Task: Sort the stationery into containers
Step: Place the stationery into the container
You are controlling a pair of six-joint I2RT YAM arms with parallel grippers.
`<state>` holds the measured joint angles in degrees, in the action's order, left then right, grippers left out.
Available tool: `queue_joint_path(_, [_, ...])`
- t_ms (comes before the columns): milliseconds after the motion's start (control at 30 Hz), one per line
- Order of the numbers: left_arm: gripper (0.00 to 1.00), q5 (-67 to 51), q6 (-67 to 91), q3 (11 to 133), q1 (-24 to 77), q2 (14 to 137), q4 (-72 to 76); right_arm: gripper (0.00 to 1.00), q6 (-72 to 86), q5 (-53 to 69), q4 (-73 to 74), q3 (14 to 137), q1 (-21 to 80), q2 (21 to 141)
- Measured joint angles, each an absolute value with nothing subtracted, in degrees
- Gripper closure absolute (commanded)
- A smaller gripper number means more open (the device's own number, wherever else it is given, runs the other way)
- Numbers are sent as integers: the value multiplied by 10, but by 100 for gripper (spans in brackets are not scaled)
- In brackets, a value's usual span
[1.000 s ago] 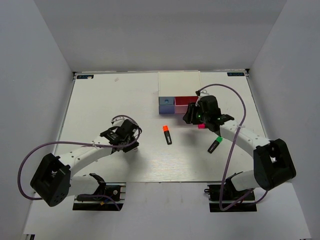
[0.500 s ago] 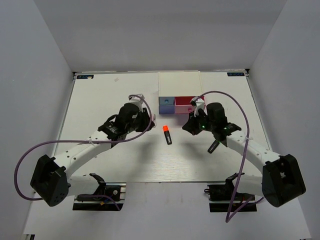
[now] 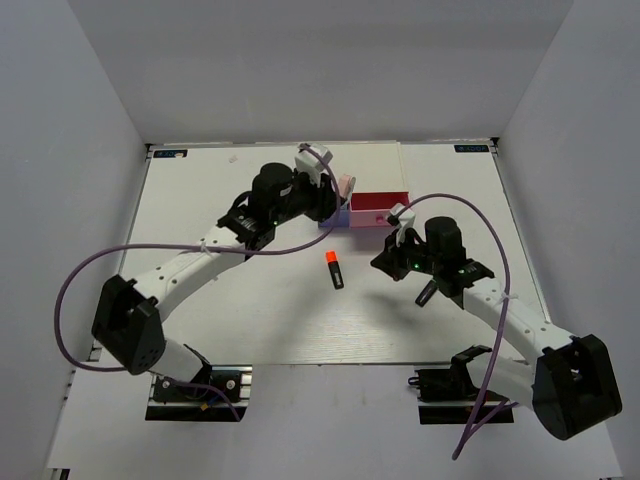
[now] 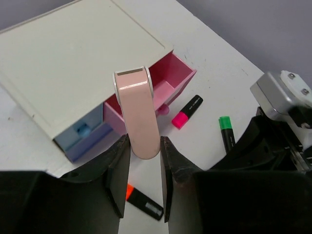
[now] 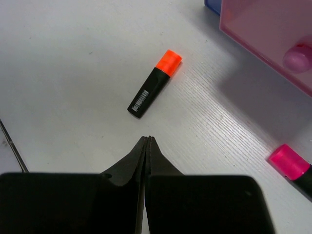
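Since the pink stapler looks light and grippy, I judge the left gripper [image 4: 143, 142] holds it well, pinching its lower end. It hangs above the white box [image 4: 73, 53], roughly where the blue drawer [image 4: 83, 135] meets the open pink drawer [image 4: 179, 73]. My right gripper [image 5: 147, 142] is closed on nothing above the table near the orange highlighter [image 5: 154, 84]. The pink highlighter [image 4: 187, 111] lies just near of the pink drawer, with the green highlighter [image 4: 226, 130] further right, so only the right arm crowds me.
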<state>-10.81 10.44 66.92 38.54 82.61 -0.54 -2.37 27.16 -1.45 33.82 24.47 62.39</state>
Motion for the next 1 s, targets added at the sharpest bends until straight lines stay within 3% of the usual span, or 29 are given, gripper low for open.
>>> queue_joint_path(133, [100, -137, 74, 701, 385, 891, 32, 100, -27, 269, -15, 329, 238, 612])
queue_joint_path(367, [90, -172, 54, 740, 385, 981, 61, 100, -30, 263, -18, 312, 224, 592])
queue_joint_path(633, [81, -185, 37, 781, 385, 1020, 66, 100, -29, 260, -21, 300, 211, 588])
queue_joint_path(900, [80, -189, 16, 787, 388, 1041, 59, 100, -25, 260, -32, 298, 202, 588])
queue_joint_path(1000, [74, -189, 10, 788, 391, 1047, 53, 100, -23, 261, -32, 298, 200, 588])
